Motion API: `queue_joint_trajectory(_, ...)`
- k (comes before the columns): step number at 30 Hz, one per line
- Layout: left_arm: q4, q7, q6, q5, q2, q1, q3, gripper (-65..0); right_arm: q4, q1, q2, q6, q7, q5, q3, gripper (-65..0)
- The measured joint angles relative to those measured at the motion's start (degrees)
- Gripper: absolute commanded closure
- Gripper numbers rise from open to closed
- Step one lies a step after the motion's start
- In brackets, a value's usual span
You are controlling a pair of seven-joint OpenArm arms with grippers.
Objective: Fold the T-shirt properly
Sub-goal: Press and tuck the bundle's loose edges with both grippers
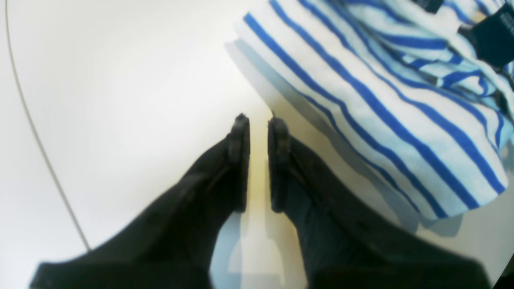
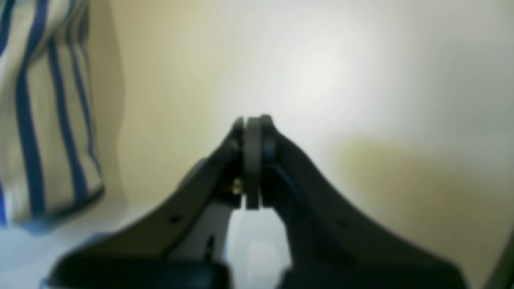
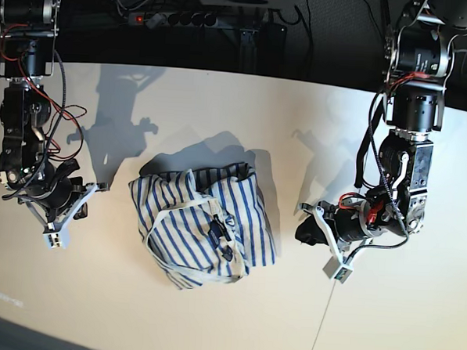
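Striped shirt [image 3: 203,224] lies bunched on the white surface [image 3: 382,324], between your two grippers and touching neither. Your left gripper [image 1: 259,120] sits just beside its edge, jaws a narrow gap apart, holding nothing. Your right gripper [image 2: 253,120] is pressed together, empty, a little way from the cloth.

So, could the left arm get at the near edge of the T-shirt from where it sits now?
Probably yes. The left gripper hangs over bare table, jaws slightly apart and empty, with the T-shirt edge just beside it. Nothing lies between them, and the right gripper is off on the shirt's far side.
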Motion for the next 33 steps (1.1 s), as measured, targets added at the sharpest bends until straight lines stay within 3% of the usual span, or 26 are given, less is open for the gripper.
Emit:
queue_joint_trajectory(3, 0.0, 0.2, 0.0, 0.2, 0.3, 0.0, 0.0, -8.6, -4.6, 2.5, -0.3, 1.1, 0.6, 1.1, -2.2, 0.0)
queue_joint_trajectory(7, 0.0, -2.8, 0.0, 4.4, 0.5, 0.1, 0.0, -1.2, -8.2, 4.3, -2.5, 1.7, 0.7, 0.9, -6.5, 0.0)
queue_joint_trajectory(12, -0.4, -5.8, 0.0, 9.3, 1.2, 0.0, 0.3, 0.0, -8.2, 4.4, -4.3, 1.9, 0.5, 0.4, -10.5, 0.0)
queue_joint_trajectory(18, -6.8, -16.1, 0.1, 15.0, 1.5, -0.2, 6.6, 0.0, -7.8, 3.5, -5.6, 1.9, -1.1, 2.5, -10.6, 0.0)
queue_joint_trajectory(26, -11.1, -19.1, 0.0, 18.1, 2.2, -4.6, 11.8, 0.0, 1.2, -4.3, -5.7, 1.9, -1.5, 6.3, -10.6, 0.0)
queue_joint_trajectory(33, -11.3, -18.8, 0.0, 18.5, 6.2, -8.0, 11.8, 0.0, 12.8, -11.8, -6.8, 1.9, -4.2, 6.7, -10.9, 0.0)
